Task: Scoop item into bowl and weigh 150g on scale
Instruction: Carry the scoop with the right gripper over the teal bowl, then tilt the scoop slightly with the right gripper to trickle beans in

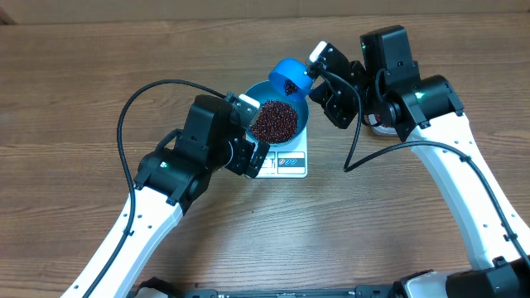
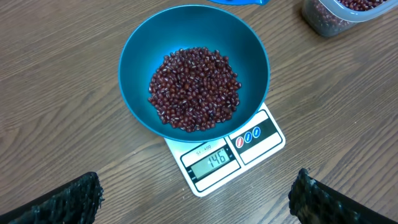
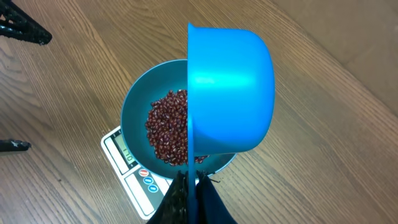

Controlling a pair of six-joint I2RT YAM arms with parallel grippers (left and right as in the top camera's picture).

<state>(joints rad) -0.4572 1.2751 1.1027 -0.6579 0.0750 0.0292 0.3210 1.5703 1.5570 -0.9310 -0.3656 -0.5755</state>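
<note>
The blue bowl [image 2: 134, 93] stands on the white scale [image 2: 249, 149] and holds a heap of red-brown beans [image 2: 194, 89]. The scale's display reads 146. My left gripper [image 2: 198, 202] is open, its fingers [image 2: 74, 199] spread wide high up at the left side of the scale with nothing between them. My right gripper [image 3: 194, 186] is shut on the handle of a small blue scoop [image 3: 233, 93]. The scoop is turned on its side over the bowl's far rim. From overhead, the scoop [image 1: 290, 76] shows a few beans inside, above the bowl [image 1: 304, 124].
A clear plastic tub [image 2: 336, 15] with more beans stands beyond the bowl to the right. Both arms crowd close around the scale [image 1: 290, 163] on the wooden table [image 1: 83, 83]. A black cable [image 1: 137, 99] loops off the left arm.
</note>
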